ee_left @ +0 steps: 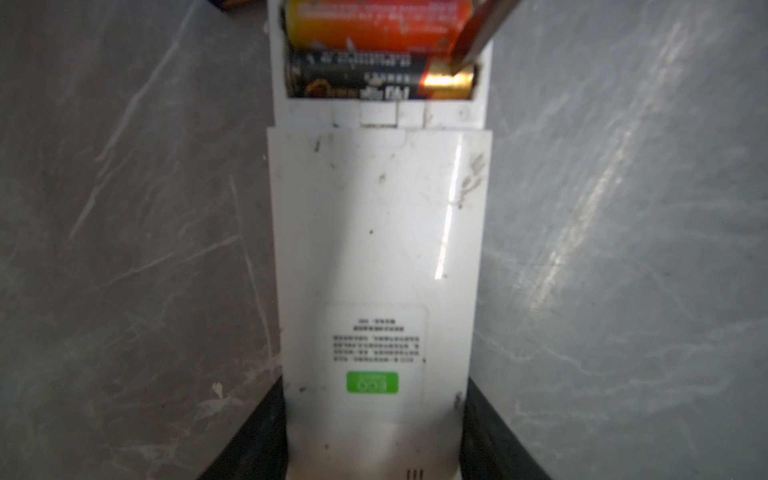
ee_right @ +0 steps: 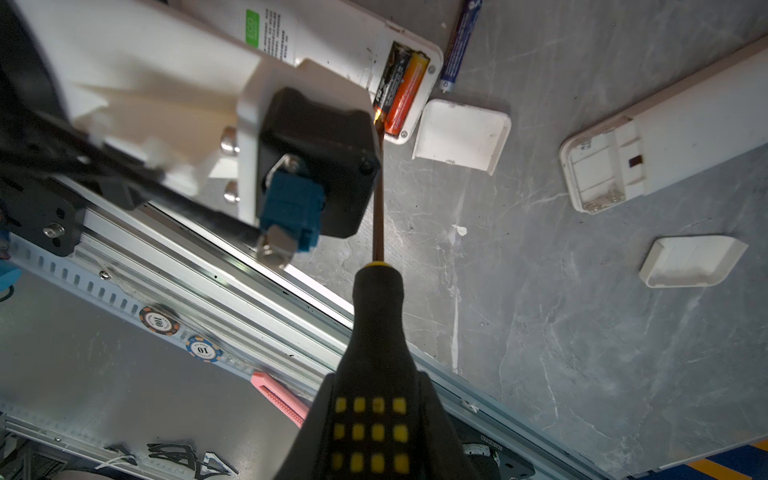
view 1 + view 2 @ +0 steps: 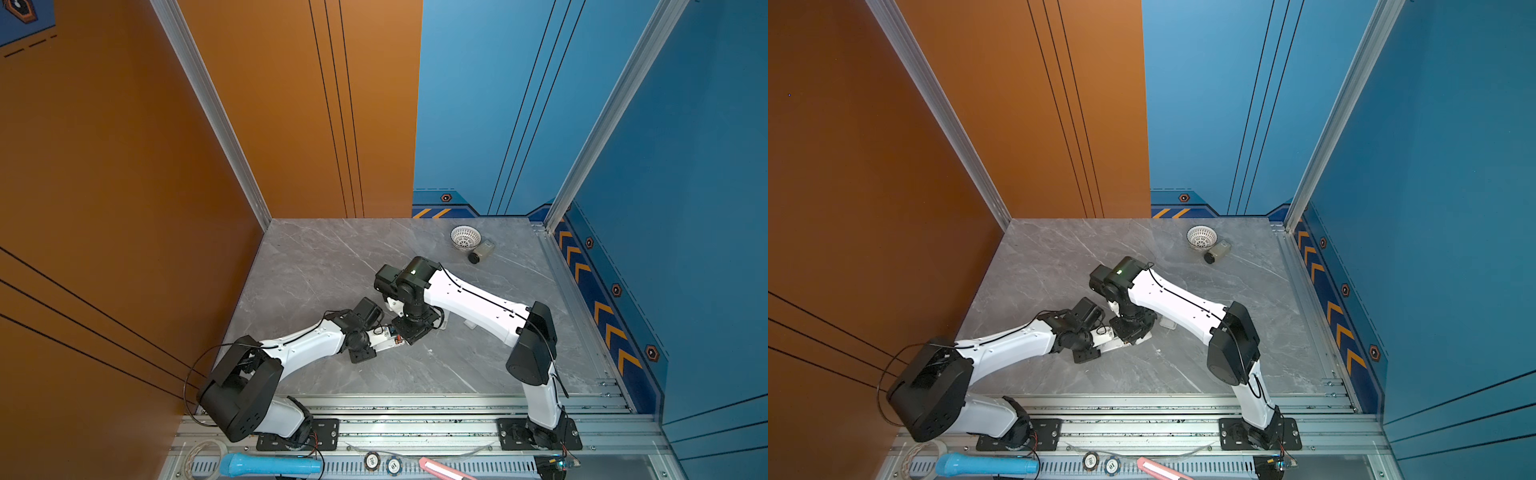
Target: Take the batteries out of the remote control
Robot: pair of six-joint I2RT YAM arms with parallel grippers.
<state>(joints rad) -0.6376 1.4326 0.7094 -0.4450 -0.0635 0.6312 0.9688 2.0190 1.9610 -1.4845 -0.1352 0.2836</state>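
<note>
Your left tool (image 1: 374, 440) is clamped on the remote control (image 1: 378, 216). Its two black fingers (image 1: 257, 436) press against the long sides of the white body near the labelled end, and the remote lies back-up on the bench (image 1: 124, 208). The battery bay (image 1: 482, 83) at the remote's other end is uncovered. Two batteries sit in it side by side: the orange-red battery (image 1: 374, 25) toward the end wall and the black-and-gold battery (image 1: 357, 77) nearer the label.

Your right tool (image 2: 374, 415) is closed on the black-and-yellow handle of the screwdriver (image 2: 376, 307). The shaft runs down to the bay, where the tip rests against the gold end of the black-and-gold battery.

You can see the bluish battery (image 2: 459, 41) already out, lying on the bench just beside the remote's end. A white cover (image 2: 461, 135) lies just beside that same end. Well apart from it lies a second remote (image 2: 665, 124), back-up, its bay open with springs showing, and near that a second cover (image 2: 694, 259).

In both top views the two tools stand close together over the middle of the bench, with a white basket (image 3: 465, 237) near the far right corner.
</note>
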